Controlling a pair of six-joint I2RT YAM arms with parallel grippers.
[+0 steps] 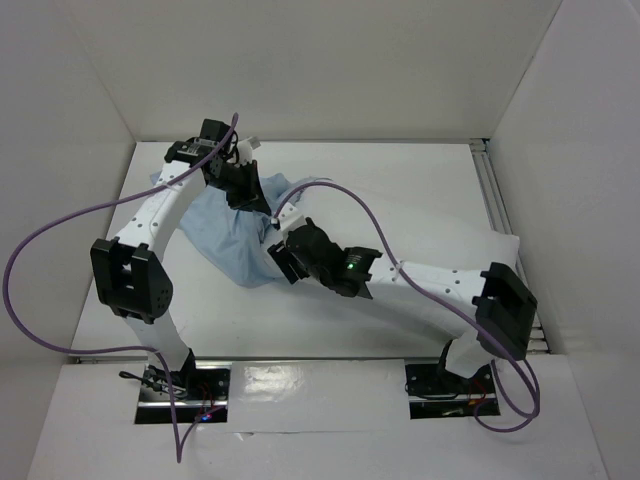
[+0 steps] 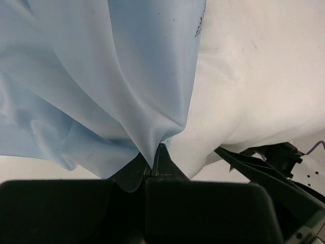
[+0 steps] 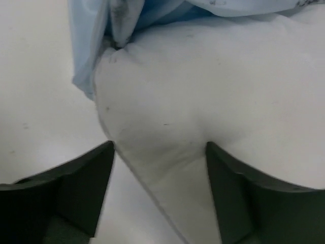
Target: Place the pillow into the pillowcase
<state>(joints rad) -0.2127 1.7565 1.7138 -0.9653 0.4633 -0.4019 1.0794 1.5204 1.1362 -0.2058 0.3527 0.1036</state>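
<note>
The light blue pillowcase (image 1: 222, 238) lies bunched at the table's left middle. My left gripper (image 1: 258, 205) is shut on a fold of its edge, and the left wrist view shows the pillowcase (image 2: 101, 76) hanging from the closed left gripper (image 2: 154, 158). The white pillow (image 1: 440, 240) stretches to the right, its left end tucked under the blue cloth. At that end my right gripper (image 1: 283, 260) is open. In the right wrist view the right gripper (image 3: 158, 148) straddles the pillow (image 3: 203, 76) corner, with the pillowcase (image 3: 89, 35) mouth just beyond.
White walls enclose the table (image 1: 400, 170) on three sides. A metal rail (image 1: 495, 190) runs along the right edge. Purple cables (image 1: 30, 260) loop off both arms. The right arm (image 2: 274, 160) shows at the lower right of the left wrist view.
</note>
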